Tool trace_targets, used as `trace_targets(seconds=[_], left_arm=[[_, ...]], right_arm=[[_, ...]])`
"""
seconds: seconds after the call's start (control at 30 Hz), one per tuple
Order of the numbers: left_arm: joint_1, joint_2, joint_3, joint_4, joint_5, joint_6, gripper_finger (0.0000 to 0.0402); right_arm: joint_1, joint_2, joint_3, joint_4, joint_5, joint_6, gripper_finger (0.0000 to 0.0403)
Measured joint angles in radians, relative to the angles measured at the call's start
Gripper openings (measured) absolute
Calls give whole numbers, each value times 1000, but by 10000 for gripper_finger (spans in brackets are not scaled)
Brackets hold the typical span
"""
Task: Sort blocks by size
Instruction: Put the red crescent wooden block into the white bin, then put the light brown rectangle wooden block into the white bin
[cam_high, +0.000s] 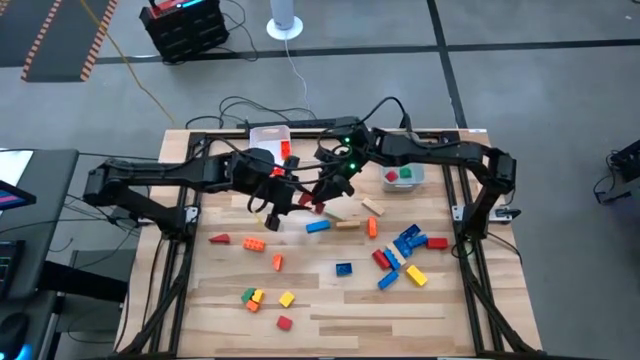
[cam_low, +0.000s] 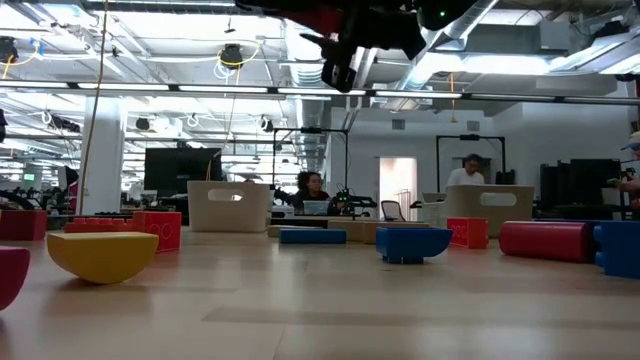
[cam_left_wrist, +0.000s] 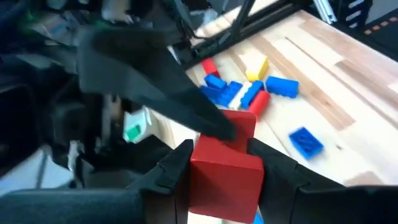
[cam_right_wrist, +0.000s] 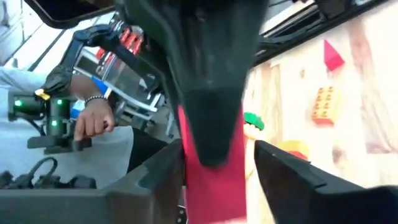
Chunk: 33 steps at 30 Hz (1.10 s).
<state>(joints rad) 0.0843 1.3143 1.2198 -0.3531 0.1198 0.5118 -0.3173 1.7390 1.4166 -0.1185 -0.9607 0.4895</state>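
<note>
Your left gripper (cam_left_wrist: 224, 171) clamps the red block (cam_left_wrist: 225, 163); your right gripper (cam_right_wrist: 214, 165) stands open around it. Mistimed release drops it.

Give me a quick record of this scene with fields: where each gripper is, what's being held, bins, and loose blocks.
left gripper: raised over table centre, fingers around red block
right gripper: meets the left one, at the same red block; its grip unclear
handover: appears under way
left bin: clear, holds red pieces
right bin: clear, holds red and green blocks
loose blocks: blue cluster on right, yellow-green group front left
</note>
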Motion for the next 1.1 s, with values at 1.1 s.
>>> trace_targets(seconds=[1.1], left_arm=[[497,-18,-250,-224,-298,-516,242]], right_arm=[[125,-5,0,-611,776,-475,244]])
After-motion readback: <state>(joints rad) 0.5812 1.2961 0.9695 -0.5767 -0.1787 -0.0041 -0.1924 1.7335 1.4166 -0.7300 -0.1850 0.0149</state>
